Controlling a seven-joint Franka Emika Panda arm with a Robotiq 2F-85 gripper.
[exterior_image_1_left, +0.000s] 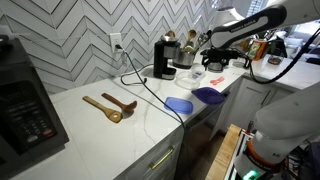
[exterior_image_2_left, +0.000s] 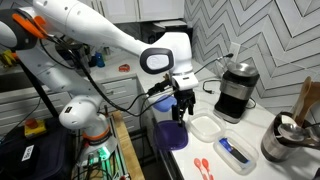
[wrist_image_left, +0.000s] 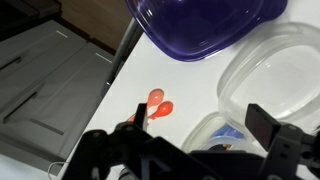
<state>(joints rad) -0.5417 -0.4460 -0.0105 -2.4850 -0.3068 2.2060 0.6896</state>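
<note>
My gripper (wrist_image_left: 200, 125) is open, its two dark fingers (wrist_image_left: 262, 124) wide apart with nothing between them. It hovers over the white counter (wrist_image_left: 120, 90). Below it lie a small clear container with something blue inside (wrist_image_left: 212, 135) and a larger empty clear container (wrist_image_left: 275, 70). A purple bowl (wrist_image_left: 205, 25) is at the top of the wrist view. Two small orange spoons (wrist_image_left: 156, 106) lie just beside the left finger. In an exterior view the gripper (exterior_image_2_left: 180, 108) hangs above the purple bowl (exterior_image_2_left: 170, 134), near the clear container (exterior_image_2_left: 207, 127).
A black coffee maker (exterior_image_2_left: 236, 90) and a metal canister (exterior_image_2_left: 285, 140) stand at the back against the chevron tiles. Two wooden spoons (exterior_image_1_left: 110, 105) lie farther along the counter. A microwave (exterior_image_1_left: 25, 110) stands at its end. The counter edge drops to grey cabinets (wrist_image_left: 45, 70).
</note>
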